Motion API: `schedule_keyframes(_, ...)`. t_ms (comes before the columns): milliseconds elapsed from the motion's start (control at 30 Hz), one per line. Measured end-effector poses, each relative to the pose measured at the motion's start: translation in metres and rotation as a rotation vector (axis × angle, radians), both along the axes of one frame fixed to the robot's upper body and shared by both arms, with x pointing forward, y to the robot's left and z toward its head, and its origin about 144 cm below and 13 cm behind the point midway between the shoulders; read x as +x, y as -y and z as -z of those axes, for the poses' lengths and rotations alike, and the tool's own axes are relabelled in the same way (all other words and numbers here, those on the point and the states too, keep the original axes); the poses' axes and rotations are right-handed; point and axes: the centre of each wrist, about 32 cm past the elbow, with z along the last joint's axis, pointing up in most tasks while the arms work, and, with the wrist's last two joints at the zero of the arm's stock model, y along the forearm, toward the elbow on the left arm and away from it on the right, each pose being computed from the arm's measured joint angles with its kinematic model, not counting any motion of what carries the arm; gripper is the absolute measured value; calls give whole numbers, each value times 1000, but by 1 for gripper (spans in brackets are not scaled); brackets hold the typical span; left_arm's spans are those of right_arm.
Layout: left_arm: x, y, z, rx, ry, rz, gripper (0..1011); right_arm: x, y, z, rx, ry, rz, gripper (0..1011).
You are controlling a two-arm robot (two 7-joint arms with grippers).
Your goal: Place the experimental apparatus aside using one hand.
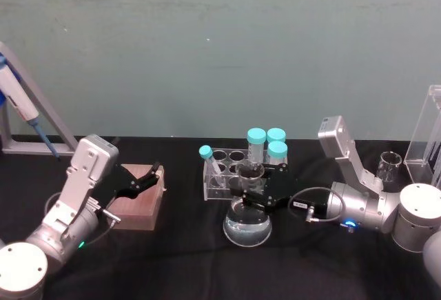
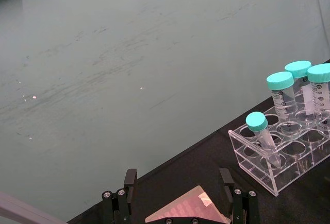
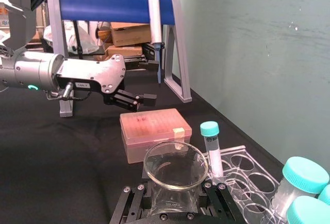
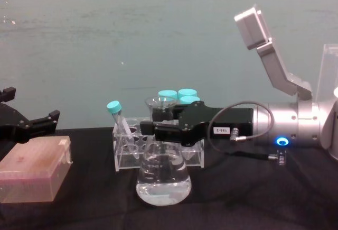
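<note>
Flask: conical flask [image 4: 163, 181] with clear liquid stands nearest on the black table [image 4: 253, 198], just in front of the tube rack.
Right gripper: right gripper [image 4: 158, 129] reaches in from the right with its fingers closed around the flask's neck, below the rim; the base looks to be resting on the cloth, though a slight lift cannot be ruled out.
Left gripper: left gripper [image 1: 148, 178] hovers over the pink tip box [image 1: 140, 202] at the left, fingers spread, holding nothing.
Tube rack: clear rack [image 1: 231, 173] behind the flask holds teal-capped tubes [image 1: 266, 145].
Far right: small beaker [image 1: 389, 166] and tall acrylic stand [image 1: 428, 134] sit well apart from the flask, near the table's back edge.
Progress: judged early; the flask is gripped but remains mid-table, so the carry aside and release are left.
Unclear: acrylic stand is cut off by the edge of the head view; its contents are hard to make out.
</note>
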Motion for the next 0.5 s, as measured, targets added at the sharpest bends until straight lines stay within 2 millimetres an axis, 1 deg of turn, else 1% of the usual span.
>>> schedule_keyframes(500,0,0,0,0,0,0,1000,-6,8,-3,23,8,16,456)
